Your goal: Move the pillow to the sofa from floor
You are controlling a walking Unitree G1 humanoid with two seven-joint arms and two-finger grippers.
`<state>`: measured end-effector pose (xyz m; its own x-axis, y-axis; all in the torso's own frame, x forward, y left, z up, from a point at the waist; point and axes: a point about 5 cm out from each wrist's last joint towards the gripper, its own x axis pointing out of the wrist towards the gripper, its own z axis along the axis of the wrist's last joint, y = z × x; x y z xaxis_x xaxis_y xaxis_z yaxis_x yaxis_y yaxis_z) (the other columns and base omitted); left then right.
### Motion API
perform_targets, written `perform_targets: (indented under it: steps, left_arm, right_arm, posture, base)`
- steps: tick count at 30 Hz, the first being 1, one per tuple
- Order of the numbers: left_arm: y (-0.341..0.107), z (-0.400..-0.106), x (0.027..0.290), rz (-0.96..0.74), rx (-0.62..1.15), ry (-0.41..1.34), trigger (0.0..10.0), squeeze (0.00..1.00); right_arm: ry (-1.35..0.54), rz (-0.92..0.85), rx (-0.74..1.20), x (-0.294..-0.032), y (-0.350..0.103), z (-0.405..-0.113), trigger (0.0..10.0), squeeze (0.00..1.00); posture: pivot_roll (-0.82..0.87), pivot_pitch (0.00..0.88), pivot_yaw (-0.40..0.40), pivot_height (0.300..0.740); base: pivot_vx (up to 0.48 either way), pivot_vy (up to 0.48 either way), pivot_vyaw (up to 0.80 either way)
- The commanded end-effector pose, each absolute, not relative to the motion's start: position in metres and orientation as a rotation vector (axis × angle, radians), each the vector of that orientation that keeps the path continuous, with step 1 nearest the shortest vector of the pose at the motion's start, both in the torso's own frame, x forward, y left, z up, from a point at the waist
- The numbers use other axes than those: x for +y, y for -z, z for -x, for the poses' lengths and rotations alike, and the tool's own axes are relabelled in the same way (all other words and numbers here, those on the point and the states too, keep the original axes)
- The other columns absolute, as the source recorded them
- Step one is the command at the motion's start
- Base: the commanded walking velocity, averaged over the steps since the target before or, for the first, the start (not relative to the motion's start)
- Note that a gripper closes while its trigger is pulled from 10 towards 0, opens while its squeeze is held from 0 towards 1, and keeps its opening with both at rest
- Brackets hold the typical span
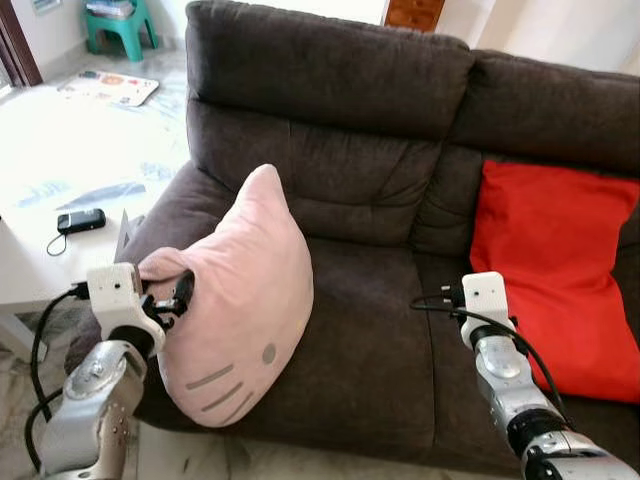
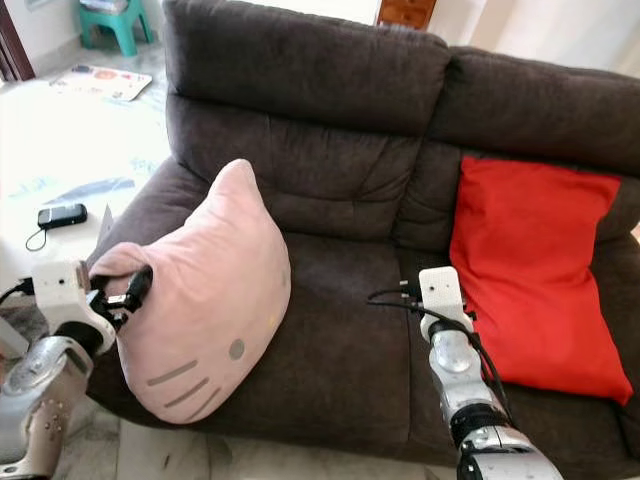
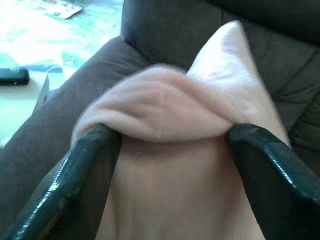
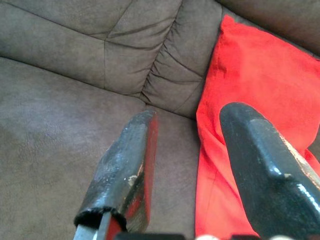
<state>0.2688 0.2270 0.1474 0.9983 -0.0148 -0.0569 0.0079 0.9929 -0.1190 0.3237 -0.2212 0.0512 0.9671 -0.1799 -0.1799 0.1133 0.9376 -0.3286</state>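
A pink pillow (image 1: 240, 300) with a cat face leans on the left seat of the dark brown sofa (image 1: 370, 350), against the armrest, its lower end hanging over the seat's front edge. My left gripper (image 1: 180, 293) is at the pillow's left edge, open around a bunched fold of the pink fabric. In the left wrist view, that fold (image 3: 160, 110) bulges between the two black fingers (image 3: 85, 165). My right gripper (image 4: 192, 117) is open and holds nothing. It hovers above the left edge of the right seat, just left of a red cushion (image 4: 250, 75).
The red cushion (image 1: 560, 270) leans on the sofa's right seat. A white low table (image 1: 25, 265) with a black phone (image 1: 80, 220) stands left of the armrest. Farther back are a play mat (image 1: 108, 87) and a green stool (image 1: 120, 25).
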Motion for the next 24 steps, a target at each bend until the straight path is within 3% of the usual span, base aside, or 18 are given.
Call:
perform_targets:
  steps: [1,14,17,19,22,24]
  left_arm:
    - [-0.166,-0.268,0.219,0.101,0.028,0.068,10.0,0.00]
    - [-0.232,-0.279,0.200,-0.027,-0.130,0.125,10.0,0.00]
    - [-0.218,-0.285,0.205,-0.204,-0.179,0.004,10.0,0.00]
    - [-0.186,-0.288,0.215,-0.208,-0.135,-0.102,10.0,0.00]
    - [-0.157,-0.287,0.217,-0.345,-0.096,-0.111,10.0,0.00]
    - [-0.147,-0.284,0.217,-0.308,-0.098,-0.128,10.0,0.00]
  right_arm:
    - [0.149,0.322,0.225,-0.224,-0.047,-0.319,10.0,0.00]
    - [0.123,0.322,0.213,-0.218,-0.049,-0.323,10.0,0.00]
    - [0.121,0.294,0.199,-0.217,-0.048,-0.321,10.0,0.00]
    - [0.130,0.201,0.166,-0.215,-0.048,-0.319,10.0,0.00]
    - [0.138,0.151,0.134,-0.214,-0.049,-0.317,10.0,0.00]
    - [0.136,0.120,0.098,-0.212,-0.051,-0.316,10.0,0.00]
  posture:
    - [0.11,0.040,-0.144,0.740]
    - [0.12,0.009,-0.150,0.740]
    - [0.12,0.000,-0.149,0.740]
    - [0.11,0.000,-0.138,0.740]
    - [0.09,0.000,-0.129,0.740]
    - [0.09,0.000,-0.123,0.740]
  base:
    - [0.000,0.000,0.00]
    - [0.000,0.000,0.00]
    - [0.000,0.000,0.00]
    - [0.000,0.000,0.00]
    - [0.000,0.000,0.00]
    - [0.000,0.000,0.00]
